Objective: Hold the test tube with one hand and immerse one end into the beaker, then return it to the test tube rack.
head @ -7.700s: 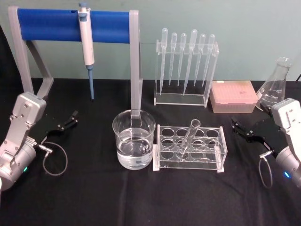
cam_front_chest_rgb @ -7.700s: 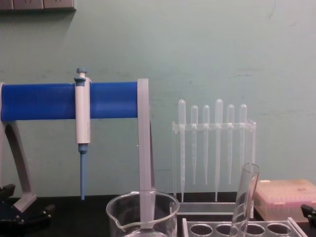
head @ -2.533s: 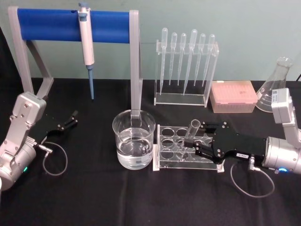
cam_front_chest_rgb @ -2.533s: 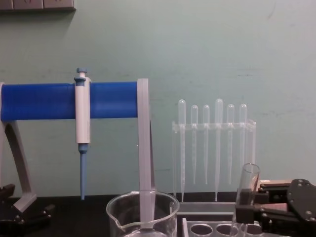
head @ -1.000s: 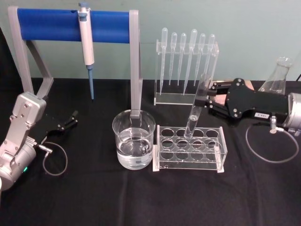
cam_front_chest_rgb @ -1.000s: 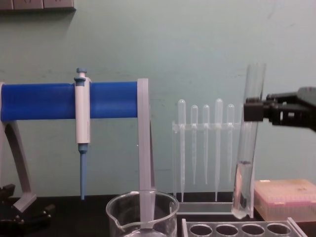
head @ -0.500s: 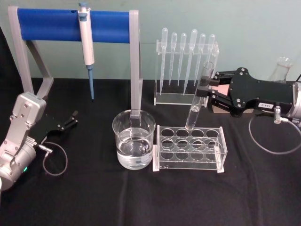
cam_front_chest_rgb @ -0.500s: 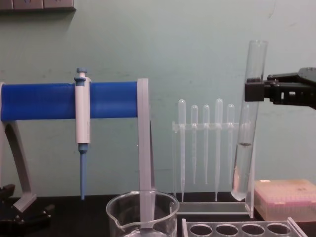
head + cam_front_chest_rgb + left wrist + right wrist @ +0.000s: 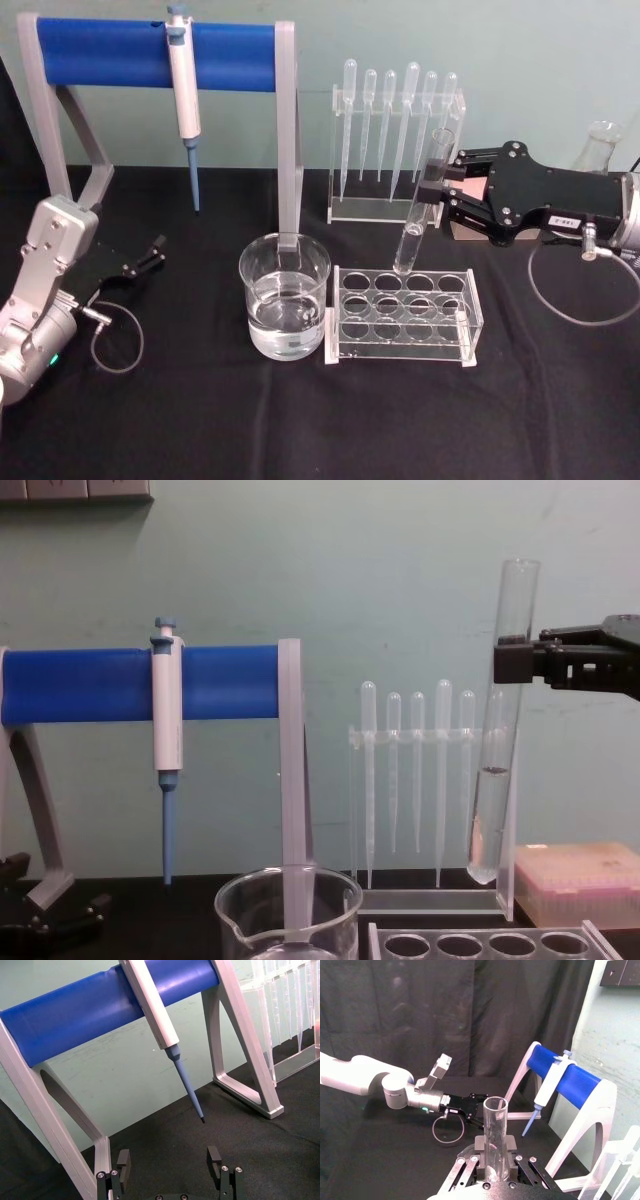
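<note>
As right gripper grips test tube | left gripper parked | beaker cropped

A black cloth covers the table. Taking its middle as the clock's centre in the head view, a stand with a blue crossbar on grey legs rises at ten o'clock. A white pipette with a blue tip hangs upright from the bar. At one o'clock a clear rack holds six frosted plastic pipettes, bulbs up. A pink tip box sits at two o'clock, with a glass conical flask at its three o'clock.
</note>
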{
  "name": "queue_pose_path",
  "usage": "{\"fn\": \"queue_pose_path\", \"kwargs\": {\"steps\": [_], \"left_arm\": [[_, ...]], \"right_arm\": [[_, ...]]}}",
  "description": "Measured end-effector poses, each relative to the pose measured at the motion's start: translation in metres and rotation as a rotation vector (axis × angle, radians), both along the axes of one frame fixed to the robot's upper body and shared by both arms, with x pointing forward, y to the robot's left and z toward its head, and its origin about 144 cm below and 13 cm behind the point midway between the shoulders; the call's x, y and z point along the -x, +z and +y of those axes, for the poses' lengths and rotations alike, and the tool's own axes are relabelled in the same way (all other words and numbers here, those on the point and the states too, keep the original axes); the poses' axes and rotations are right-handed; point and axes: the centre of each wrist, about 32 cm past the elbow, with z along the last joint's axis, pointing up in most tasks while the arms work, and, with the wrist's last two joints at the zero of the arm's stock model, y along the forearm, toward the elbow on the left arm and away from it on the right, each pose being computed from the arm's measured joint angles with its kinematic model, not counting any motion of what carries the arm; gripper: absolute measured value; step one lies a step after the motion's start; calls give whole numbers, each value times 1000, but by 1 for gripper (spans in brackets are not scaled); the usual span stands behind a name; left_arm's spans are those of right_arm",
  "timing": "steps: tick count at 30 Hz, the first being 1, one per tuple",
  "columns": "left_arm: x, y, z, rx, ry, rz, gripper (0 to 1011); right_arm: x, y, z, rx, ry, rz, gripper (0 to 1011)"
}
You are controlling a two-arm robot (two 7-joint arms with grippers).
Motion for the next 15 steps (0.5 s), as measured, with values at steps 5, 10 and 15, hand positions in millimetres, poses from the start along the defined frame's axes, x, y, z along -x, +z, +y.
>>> {"fn": "queue_pose_path", "kwargs": {"steps": [5,10,15], "left_arm": [[0,0,0,0,0,0,1000],[0,0,0,0,0,0,1000],[0,0,0,0,0,0,1000]], "right_arm": [[0,0,0,0,0,0,242],[0,0,0,0,0,0,242],[0,0,0,0,0,-1,242]]}}
